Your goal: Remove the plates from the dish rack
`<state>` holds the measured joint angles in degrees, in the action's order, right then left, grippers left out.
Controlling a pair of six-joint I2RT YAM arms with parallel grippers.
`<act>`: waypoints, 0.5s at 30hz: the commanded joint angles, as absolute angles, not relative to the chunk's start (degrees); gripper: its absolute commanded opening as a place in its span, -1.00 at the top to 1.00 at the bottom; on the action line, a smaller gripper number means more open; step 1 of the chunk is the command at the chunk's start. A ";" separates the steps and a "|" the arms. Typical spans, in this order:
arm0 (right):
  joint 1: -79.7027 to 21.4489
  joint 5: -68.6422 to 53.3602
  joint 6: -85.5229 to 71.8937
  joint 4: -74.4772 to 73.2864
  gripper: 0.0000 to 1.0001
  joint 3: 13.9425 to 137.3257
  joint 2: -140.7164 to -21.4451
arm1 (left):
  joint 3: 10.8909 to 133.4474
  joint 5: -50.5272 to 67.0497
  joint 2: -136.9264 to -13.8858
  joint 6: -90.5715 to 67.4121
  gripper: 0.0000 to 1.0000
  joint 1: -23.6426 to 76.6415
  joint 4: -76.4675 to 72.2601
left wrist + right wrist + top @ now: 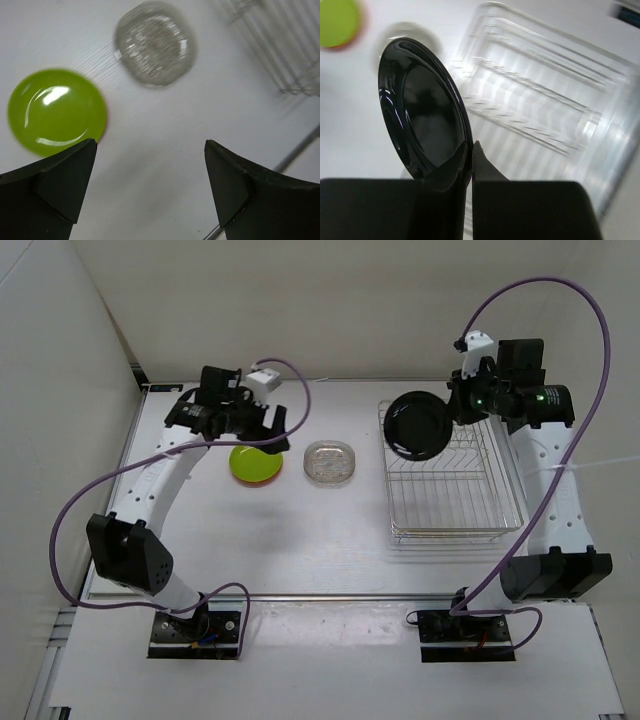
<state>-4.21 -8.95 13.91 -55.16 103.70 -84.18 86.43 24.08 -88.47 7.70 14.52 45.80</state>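
Surface, top view: white table (330, 540) boxed in by plain white walls (300, 300); purple cables (560, 290) loop off both arms.
Dish rack, top view: silver wire dish rack (450, 490) flat on the table; its floor shows nothing standing in it.
Black plate, top view: black plate (418, 426) held tilted above the rack's far-left corner by the right gripper (462, 405).
Other plates, top view: clear plate (330, 462) flat just left of the rack; yellow-green plate (256, 463) farther left, with an orange plate (266, 481) under it, only a sliver showing.
Left gripper, top view: left gripper (268, 432) hangs above the yellow-green plate, holding nothing.

Left wrist view: left gripper (150, 185) spread wide, fingers (60, 185) cut off by the bottom edge. Yellow-green plate (56, 111) sharp; clear plate (154, 42) blurred; rack (280, 45) a blurred corner at upper right.

Right wrist view: right gripper (470, 160) pinched tight on the rim of the black plate (422, 112), which stands on edge. Rack (545, 110) below, smeared, prongs not separable. Clear plate (402, 30) mostly hidden behind the black one. Yellow-green plate (337, 20) cut off at the top-left corner.
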 commanded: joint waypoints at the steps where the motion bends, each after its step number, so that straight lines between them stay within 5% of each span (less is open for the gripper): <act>1: -4.39 -35.83 13.97 -58.53 1.00 104.95 -81.66 | 92.98 35.24 -89.11 9.58 -1.00 21.96 45.62; 15: -3.87 -43.15 14.59 -58.54 1.00 103.89 -79.98 | 104.05 33.49 -98.34 3.61 -1.00 34.37 40.78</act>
<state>-4.14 -39.38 14.17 -59.57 103.68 -81.95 100.95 33.01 -97.45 4.84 33.54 40.99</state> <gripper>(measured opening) 0.011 0.997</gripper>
